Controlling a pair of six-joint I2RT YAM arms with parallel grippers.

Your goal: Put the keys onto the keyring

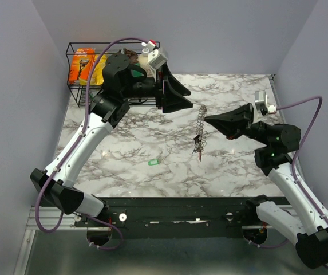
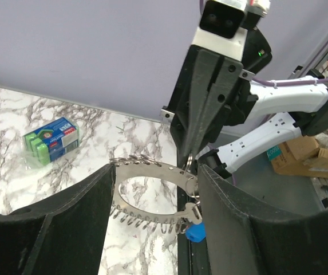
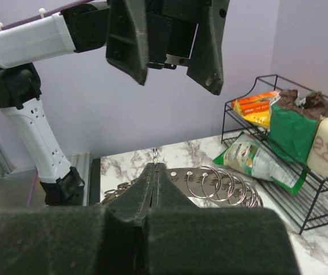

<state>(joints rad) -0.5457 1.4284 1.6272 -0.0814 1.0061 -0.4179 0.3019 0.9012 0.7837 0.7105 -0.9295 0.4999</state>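
The keyring (image 1: 200, 129), a flat metal ring strung with many small split rings, hangs above the table's middle. My right gripper (image 1: 206, 119) is shut on one of its small rings, which pokes out above the pinched fingertips (image 3: 154, 166). A blue-headed key (image 2: 195, 231) dangles from the keyring (image 2: 152, 168) at its lower right. My left gripper (image 1: 192, 98) is open just left of the keyring's top. In the left wrist view the ring shows between its two fingers (image 2: 83, 217). A green key (image 1: 153, 162) lies loose on the marble, in front of and left of the keyring.
A black wire rack (image 1: 80, 86) stands at the back left with orange and green packets and a bottle (image 3: 327, 146). A green-and-blue packet (image 2: 52, 140) lies on the marble. Purple walls close in the left, back and right sides.
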